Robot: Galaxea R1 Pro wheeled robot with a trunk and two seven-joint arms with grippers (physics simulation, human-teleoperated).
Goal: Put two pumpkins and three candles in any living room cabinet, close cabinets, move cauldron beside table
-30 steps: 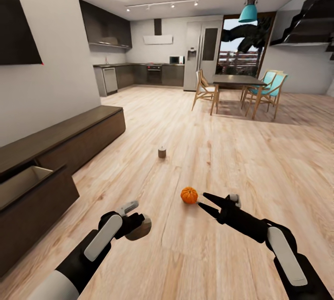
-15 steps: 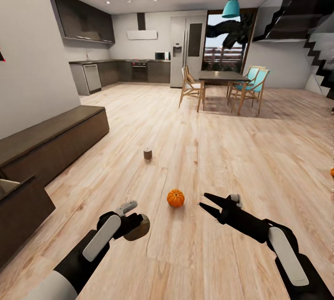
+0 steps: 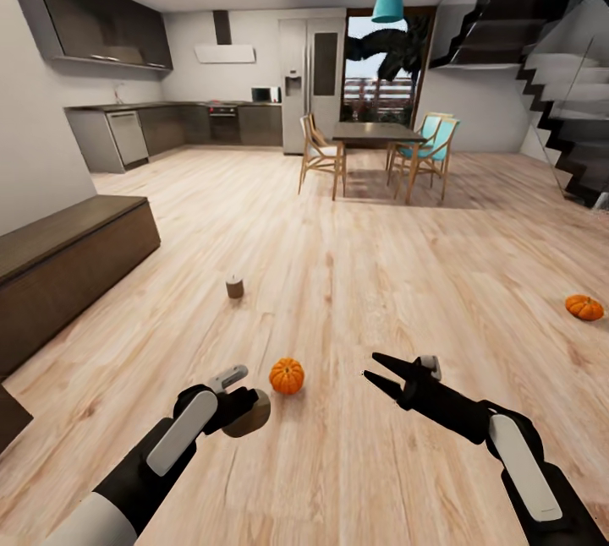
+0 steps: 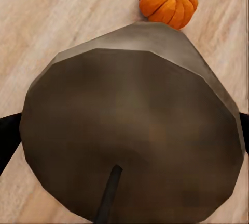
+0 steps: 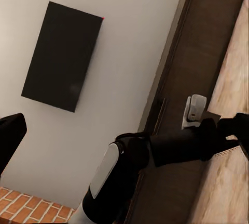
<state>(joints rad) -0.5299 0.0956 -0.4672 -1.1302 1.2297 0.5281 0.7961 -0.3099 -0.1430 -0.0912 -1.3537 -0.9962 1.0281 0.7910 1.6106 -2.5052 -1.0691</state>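
Ahead of you, one pumpkin (image 3: 287,375) lies on the floor (image 3: 355,275) between your arms, a candle (image 3: 234,286) beyond it, the cabinet (image 3: 68,271) left, probably another pumpkin (image 3: 584,307) far right.

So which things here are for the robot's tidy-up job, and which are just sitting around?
For the job:
near pumpkin
far pumpkin
candle on the floor
candle in the left gripper
cabinet

Just there:
dining table
chairs
fridge
stairs

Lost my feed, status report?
Left gripper shut on candle. Right gripper open, empty. Near pumpkin between grippers on floor; path unobstructed.
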